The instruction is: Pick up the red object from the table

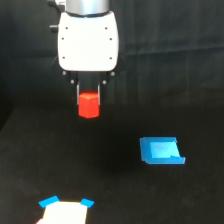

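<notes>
The red object (89, 105), a small bright red-orange faceted block, sits between the fingers of my gripper (89, 100) below the white gripper body. The gripper is shut on it. The block appears lifted above the black table (115, 190), with dark space beneath it; the exact height cannot be told. The fingers (78, 92) are thin and dark and flank the top of the block.
A flat bright blue rectangular piece (161, 151) lies on the table toward the exterior view's right. A white shape with blue corners (65, 210) lies at the bottom edge, toward the exterior view's left.
</notes>
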